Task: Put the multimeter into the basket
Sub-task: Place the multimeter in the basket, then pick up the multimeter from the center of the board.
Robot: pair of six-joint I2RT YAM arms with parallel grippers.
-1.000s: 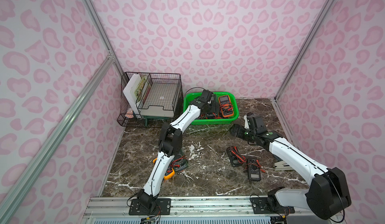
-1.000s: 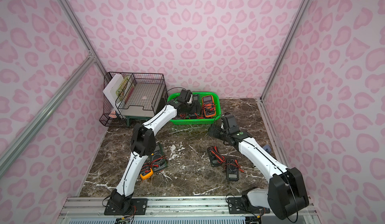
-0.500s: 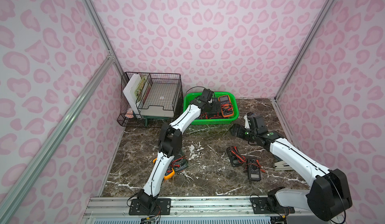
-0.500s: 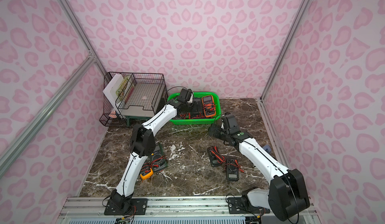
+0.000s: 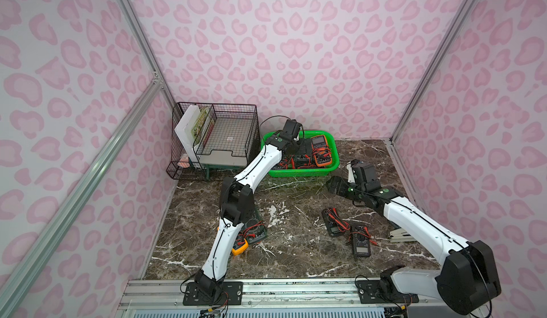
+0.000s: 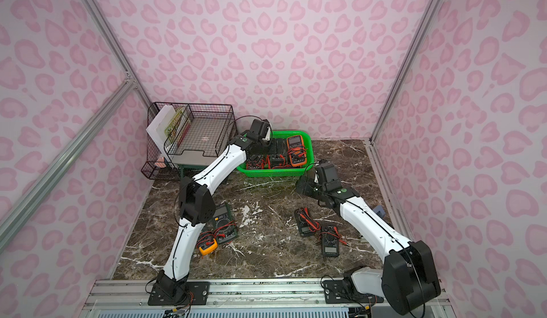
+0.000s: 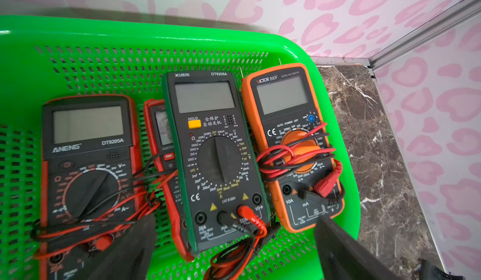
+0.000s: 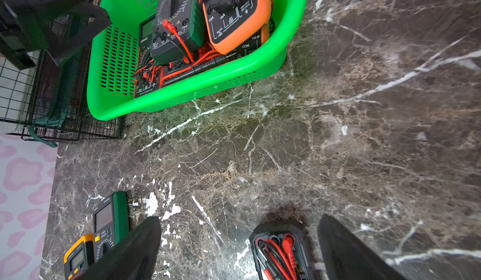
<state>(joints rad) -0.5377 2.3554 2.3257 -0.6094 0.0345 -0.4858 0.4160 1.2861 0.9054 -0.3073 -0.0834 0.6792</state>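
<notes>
Since a second ago the left gripper has crept slightly up-frame over the basket; the right gripper has barely shifted. Low in both top views, a yellow multimeter and green-edged multimeter lie left, two black multimeters right of centre, on the table. Mid-right, the right gripper hangs spread wide, empty. Farther up, the left gripper, jaws wide and empty, hovers over the dark-green multimeter lying in the basket.
</notes>
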